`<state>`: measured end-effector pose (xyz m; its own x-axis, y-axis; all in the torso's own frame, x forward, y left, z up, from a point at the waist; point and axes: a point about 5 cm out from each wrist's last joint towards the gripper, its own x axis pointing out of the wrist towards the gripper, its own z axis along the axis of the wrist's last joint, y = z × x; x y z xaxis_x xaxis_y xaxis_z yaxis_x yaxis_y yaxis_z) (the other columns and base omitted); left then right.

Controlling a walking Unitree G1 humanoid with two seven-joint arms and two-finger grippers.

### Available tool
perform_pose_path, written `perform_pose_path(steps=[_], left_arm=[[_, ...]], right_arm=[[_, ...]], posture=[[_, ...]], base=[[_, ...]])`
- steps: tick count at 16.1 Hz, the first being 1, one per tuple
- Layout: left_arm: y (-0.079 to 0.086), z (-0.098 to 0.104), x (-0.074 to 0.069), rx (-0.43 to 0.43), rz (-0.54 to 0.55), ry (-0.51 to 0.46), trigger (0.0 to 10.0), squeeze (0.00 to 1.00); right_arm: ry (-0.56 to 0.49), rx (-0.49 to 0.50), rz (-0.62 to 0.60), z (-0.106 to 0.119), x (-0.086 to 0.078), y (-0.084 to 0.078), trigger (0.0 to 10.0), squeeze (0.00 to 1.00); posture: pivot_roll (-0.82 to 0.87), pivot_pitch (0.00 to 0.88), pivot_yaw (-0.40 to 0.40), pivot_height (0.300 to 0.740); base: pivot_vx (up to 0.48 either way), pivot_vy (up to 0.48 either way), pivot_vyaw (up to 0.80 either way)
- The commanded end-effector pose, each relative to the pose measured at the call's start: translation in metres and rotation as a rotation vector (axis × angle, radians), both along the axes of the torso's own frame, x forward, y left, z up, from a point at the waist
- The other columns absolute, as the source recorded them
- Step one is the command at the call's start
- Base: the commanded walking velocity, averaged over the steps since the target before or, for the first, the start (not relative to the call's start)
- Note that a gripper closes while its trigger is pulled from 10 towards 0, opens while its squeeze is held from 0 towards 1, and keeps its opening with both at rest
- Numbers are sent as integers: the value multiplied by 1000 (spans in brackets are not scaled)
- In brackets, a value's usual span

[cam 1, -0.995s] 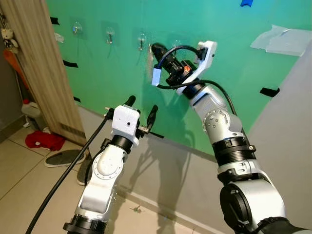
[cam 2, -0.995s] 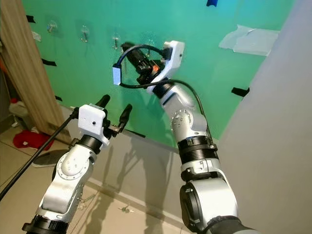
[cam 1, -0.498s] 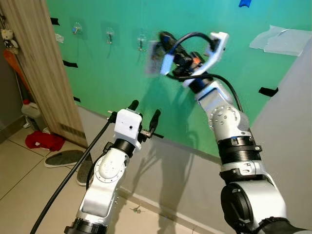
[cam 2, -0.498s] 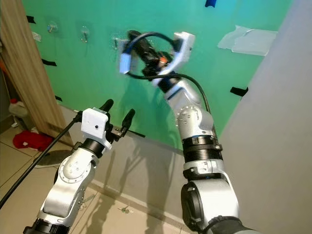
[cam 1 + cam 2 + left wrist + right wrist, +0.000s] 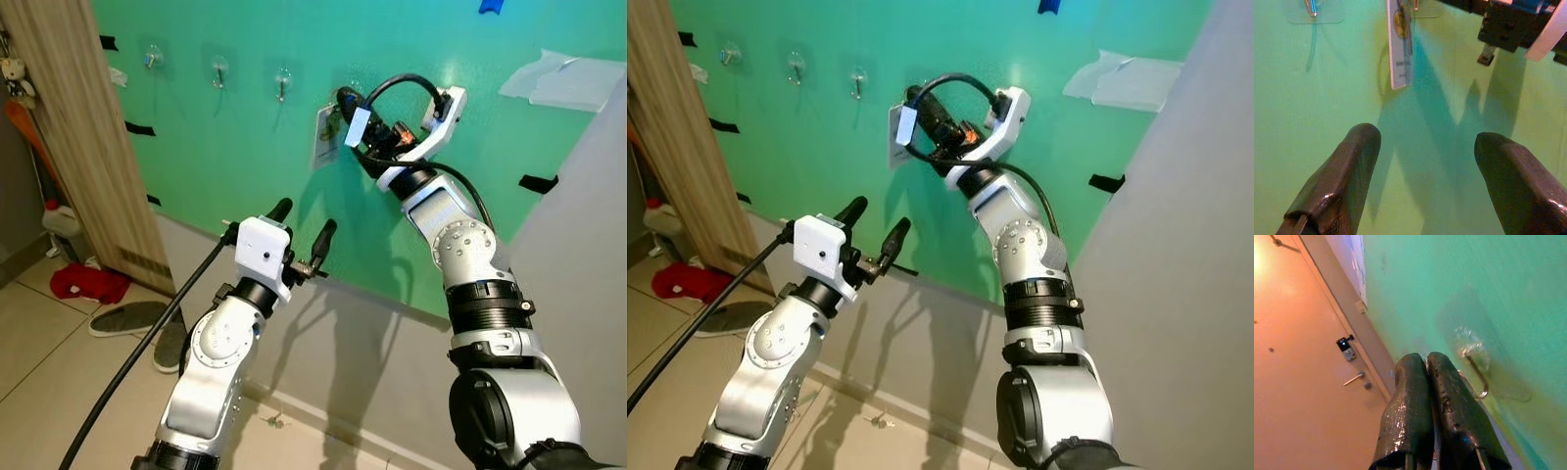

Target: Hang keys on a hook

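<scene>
My right gripper [image 5: 343, 98] is raised against the green wall [image 5: 216, 157], shut on the keys. Their white tag [image 5: 323, 137] hangs flat on the wall just below the fingertips. In the right wrist view the two pressed-together fingers [image 5: 1415, 396] sit right beside a clear stick-on hook [image 5: 1476, 377], whose metal prong looks bare. The left wrist view looks up at the tag [image 5: 1399, 49], with a dark key [image 5: 1408, 29] alongside it. My left gripper [image 5: 306, 217] is open and empty, lower down and aimed at the wall under the tag.
Three more clear hooks [image 5: 217, 70] line the wall to the left. A wooden door [image 5: 69, 127] stands at far left, with a bottle [image 5: 64, 217], a red cloth [image 5: 88, 282] and a slipper [image 5: 127, 315] on the floor. A grey wall [image 5: 578, 274] closes the right side.
My right gripper has moved slightly right along the wall, from beside the third hook towards the fourth. The tag now hangs still against the wall. The left arm has shifted slightly right.
</scene>
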<state>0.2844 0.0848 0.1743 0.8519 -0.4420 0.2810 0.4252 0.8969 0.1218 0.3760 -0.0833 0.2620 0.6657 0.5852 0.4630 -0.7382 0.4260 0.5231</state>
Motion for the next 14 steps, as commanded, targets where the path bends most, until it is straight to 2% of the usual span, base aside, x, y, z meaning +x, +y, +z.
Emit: perform_pose_path(steps=[1,6,11,12,14], left_arm=[[-3,3,-3,-5,-20,-6,10000,0],[-2,1,-3,-4,-15,1,10000,0],[-1,2,-3,-9,-19,1,10000,0],[-2,0,-3,5,-24,1,10000,0],[-2,0,-1,18,-19,-4,10000,0]], right_arm=[[-6,24,-4,6,-1,-4,10000,0],[28,76,20,7,-5,-12,10000,0],[-102,-28,105,21,-28,-12,10000,0],[-146,-116,140,18,-35,-12,10000,0],[-137,-158,136,13,-36,-16,10000,0]], posture=[[-2,0,-64,740],[0,0,-67,740],[6,0,-70,740],[6,0,-70,740],[3,0,-66,740]], base=[[0,0,0],[0,0,0],[0,0,0],[0,0,0],[0,0,0]])
